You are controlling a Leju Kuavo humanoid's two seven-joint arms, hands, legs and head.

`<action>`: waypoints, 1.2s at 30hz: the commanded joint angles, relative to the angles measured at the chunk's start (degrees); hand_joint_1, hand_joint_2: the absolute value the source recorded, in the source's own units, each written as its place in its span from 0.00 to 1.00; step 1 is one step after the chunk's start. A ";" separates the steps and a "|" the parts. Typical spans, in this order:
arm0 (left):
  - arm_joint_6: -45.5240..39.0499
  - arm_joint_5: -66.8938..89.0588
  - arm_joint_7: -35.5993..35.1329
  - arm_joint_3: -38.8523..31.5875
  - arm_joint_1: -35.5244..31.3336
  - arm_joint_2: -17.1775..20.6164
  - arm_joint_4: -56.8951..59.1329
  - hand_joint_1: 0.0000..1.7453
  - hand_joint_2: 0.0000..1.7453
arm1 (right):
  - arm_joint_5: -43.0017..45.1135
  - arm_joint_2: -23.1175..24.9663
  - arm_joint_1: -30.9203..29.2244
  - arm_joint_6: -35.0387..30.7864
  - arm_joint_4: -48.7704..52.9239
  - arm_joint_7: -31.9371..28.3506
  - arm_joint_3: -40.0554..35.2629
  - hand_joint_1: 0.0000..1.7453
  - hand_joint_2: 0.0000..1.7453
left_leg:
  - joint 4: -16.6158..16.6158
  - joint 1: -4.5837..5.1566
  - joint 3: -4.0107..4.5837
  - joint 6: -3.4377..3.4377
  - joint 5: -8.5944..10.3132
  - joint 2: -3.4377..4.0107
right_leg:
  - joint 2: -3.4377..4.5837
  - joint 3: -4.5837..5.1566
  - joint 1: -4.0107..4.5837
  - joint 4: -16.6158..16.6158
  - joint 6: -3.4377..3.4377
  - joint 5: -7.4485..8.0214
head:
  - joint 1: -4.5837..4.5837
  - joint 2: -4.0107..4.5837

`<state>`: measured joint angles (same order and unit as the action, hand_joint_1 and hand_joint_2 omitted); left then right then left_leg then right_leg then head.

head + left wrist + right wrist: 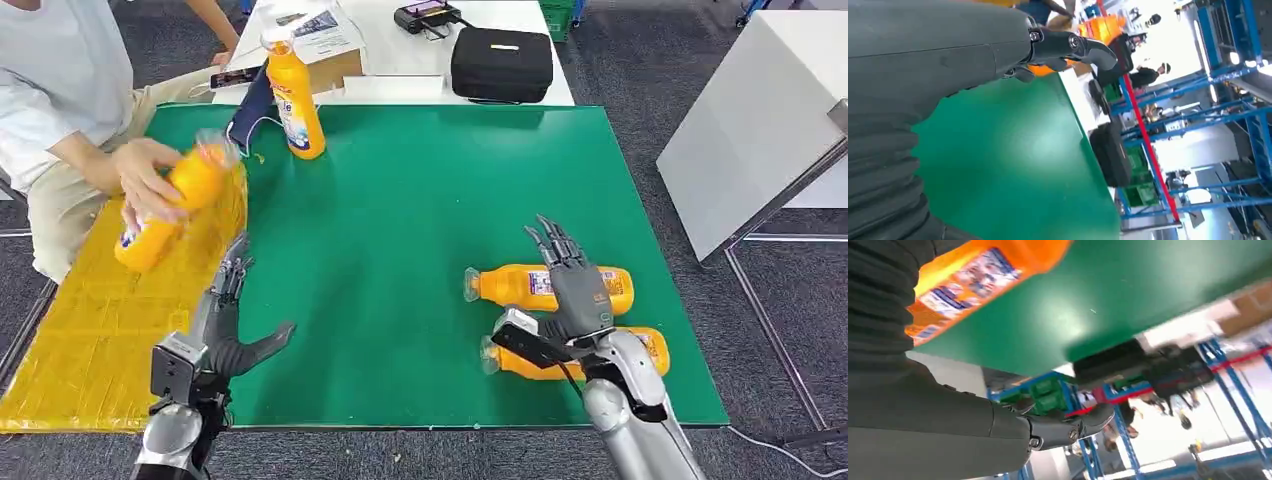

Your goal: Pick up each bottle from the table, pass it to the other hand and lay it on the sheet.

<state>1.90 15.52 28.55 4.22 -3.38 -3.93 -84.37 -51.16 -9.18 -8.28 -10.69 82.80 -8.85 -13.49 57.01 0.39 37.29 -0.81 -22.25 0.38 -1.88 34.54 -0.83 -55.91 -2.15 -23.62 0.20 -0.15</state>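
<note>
Two orange bottles lie on the green table at the right: one (pixel 520 286) farther from me, one (pixel 535 364) nearer the front edge. My right hand (pixel 572 285) hovers over them, fingers spread, holding nothing; the farther bottle (pixel 973 280) appears close in the right wrist view. My left hand (pixel 230 322) is open beside the yellow sheet (pixel 90 330), thumb out to the right. A person's hand (pixel 145 180) holds a third orange bottle (pixel 175 205) over the sheet. A fourth bottle (pixel 293 98) stands upright at the back.
A person in a white shirt (pixel 45 90) sits at the table's left side. Behind the green table (pixel 400 200) a white table carries a black case (pixel 500 63), a cardboard box (pixel 335 70) and papers. A white cabinet (pixel 755 120) stands at the right.
</note>
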 commanded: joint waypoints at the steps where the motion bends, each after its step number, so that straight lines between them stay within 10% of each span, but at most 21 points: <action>1: 0.76 -0.42 -0.81 4.47 -2.13 -0.78 2.44 0.00 1.00 | -3.93 -2.78 -4.81 0.70 -12.86 2.34 0.25 0.00 1.00 | -0.03 -0.09 -0.39 0.08 -0.11 -0.10 | 0.04 -0.47 0.06 0.11 0.08 -0.11 | 0.00 0.00; 36: 0.15 -1.32 -1.62 8.15 -3.44 -1.08 2.73 0.00 1.00 | -12.47 -3.77 -18.05 3.18 -41.42 8.16 -2.42 0.00 1.00 | -0.01 -0.08 -0.26 0.03 -0.06 0.01 | 0.10 -0.33 0.06 0.07 0.06 -0.05 | 0.02 0.00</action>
<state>2.40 14.43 27.36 10.80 -5.35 -4.92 -84.30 -63.10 -12.26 -20.13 -9.66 55.80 -1.53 -13.99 57.02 0.38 37.29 -0.84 -22.23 0.39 -1.90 34.51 -0.82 -55.92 -2.16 -23.61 0.22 -0.15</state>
